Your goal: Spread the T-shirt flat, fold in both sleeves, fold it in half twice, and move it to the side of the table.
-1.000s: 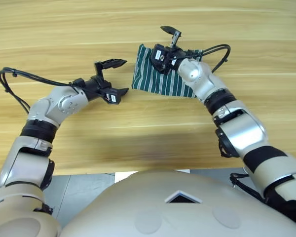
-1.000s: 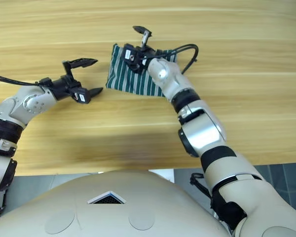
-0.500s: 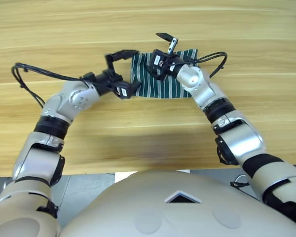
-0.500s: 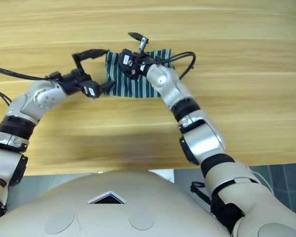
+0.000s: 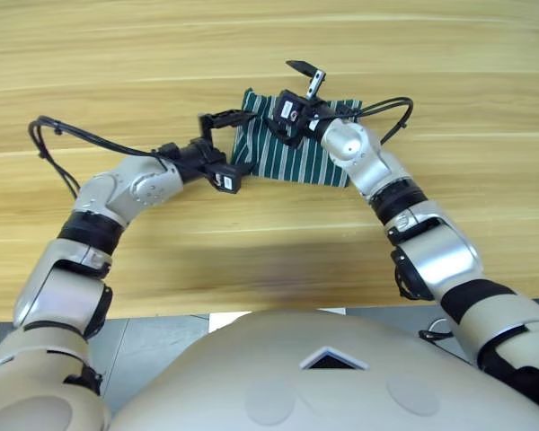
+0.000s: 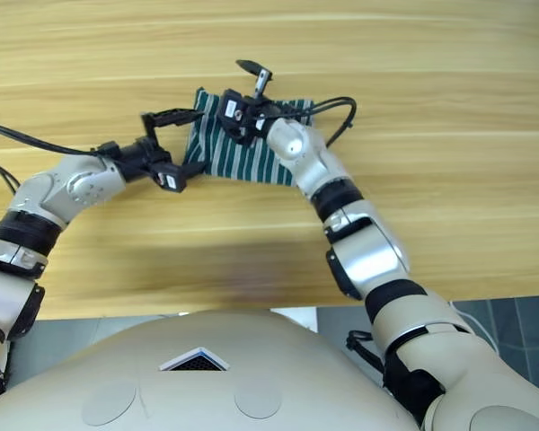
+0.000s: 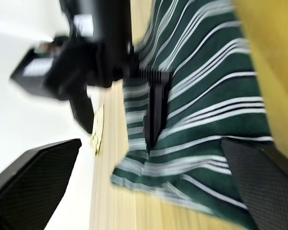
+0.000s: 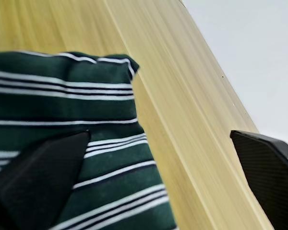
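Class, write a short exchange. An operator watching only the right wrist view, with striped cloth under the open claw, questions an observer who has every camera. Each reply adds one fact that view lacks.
Operator: Where is the other arm?
Observer: The left claw is at the T-shirt's left edge, near your right claw.
Operator: Is it gripping the cloth?
Observer: No. It is open, with its fingers apart beside that edge.

Grey tiled floor (image 5: 153, 346); white patch (image 5: 227, 318), perhaps paper.
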